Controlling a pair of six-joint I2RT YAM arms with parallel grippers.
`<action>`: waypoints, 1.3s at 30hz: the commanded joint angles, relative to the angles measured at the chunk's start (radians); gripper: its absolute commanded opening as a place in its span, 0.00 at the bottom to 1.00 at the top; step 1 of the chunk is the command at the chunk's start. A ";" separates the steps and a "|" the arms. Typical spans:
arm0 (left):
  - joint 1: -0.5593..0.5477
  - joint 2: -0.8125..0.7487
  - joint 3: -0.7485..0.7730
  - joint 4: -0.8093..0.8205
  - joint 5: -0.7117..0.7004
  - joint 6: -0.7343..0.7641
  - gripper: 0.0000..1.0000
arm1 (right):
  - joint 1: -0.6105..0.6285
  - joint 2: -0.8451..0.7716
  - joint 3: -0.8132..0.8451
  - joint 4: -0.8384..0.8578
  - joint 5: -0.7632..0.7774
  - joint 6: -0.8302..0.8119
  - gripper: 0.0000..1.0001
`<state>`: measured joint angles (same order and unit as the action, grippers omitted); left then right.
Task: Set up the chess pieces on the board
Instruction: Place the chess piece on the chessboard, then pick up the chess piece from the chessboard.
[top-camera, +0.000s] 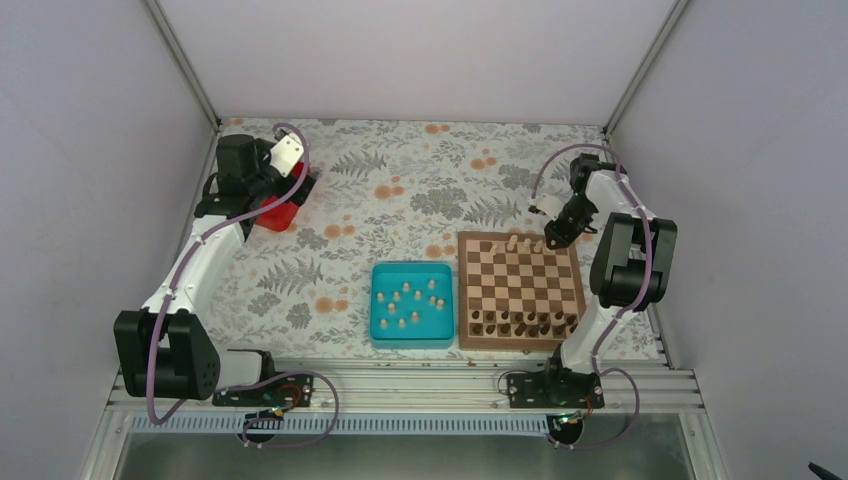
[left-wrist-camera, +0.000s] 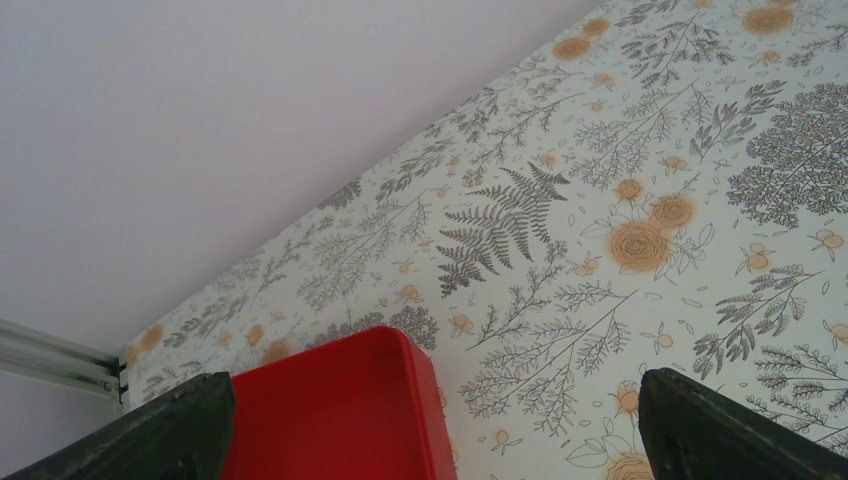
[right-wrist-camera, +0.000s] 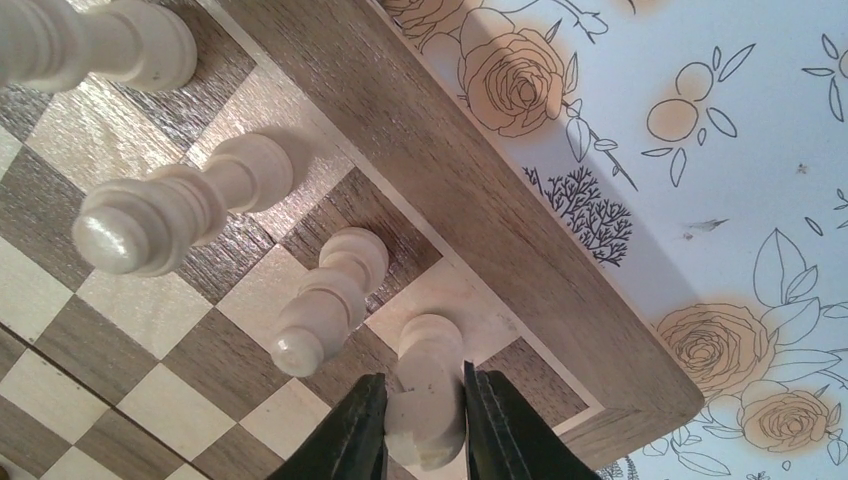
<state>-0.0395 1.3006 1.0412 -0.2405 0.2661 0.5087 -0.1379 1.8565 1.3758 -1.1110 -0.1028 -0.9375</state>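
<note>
Pinching one pale chessman (right-wrist-camera: 430, 345), the right end effector (right-wrist-camera: 423, 398) sat low over the far row of the board (top-camera: 463, 290), close to its far right corner. Both dark fingers (right-wrist-camera: 358, 432) were pressed against the piece's sides. The base was at a pale square; could not tell whether it rested there or hung just clear. Three more pale chess pieces (right-wrist-camera: 325, 300) stood upright in that same far row, one per square, running left from the held one.

Dark chessmen (top-camera: 520, 322) lined the board's near edge. Just left of the board lay a teal tray (top-camera: 378, 300) on the desk (top-camera: 400, 190), with roughly ten pale pieces (top-camera: 410, 300) scattered inside it, standing apart from one another.

The left end effector (left-wrist-camera: 450, 440) was well to the left of the board and farther back. Its fingers (left-wrist-camera: 190, 430) were spread wide with nothing between them, over the edge of a red bin (left-wrist-camera: 330, 410).
</note>
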 joint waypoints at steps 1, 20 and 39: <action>0.004 -0.004 -0.001 0.012 0.006 0.004 1.00 | 0.006 -0.002 -0.011 0.011 0.001 0.003 0.23; 0.003 -0.001 0.009 0.008 0.015 0.005 1.00 | 0.079 -0.099 0.189 -0.134 -0.049 0.009 0.43; 0.004 -0.021 0.000 0.007 0.004 0.002 1.00 | 0.445 -0.029 0.100 -0.088 -0.012 0.072 0.46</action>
<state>-0.0395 1.3003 1.0412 -0.2413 0.2661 0.5087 0.2943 1.7870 1.5108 -1.2076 -0.1364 -0.8886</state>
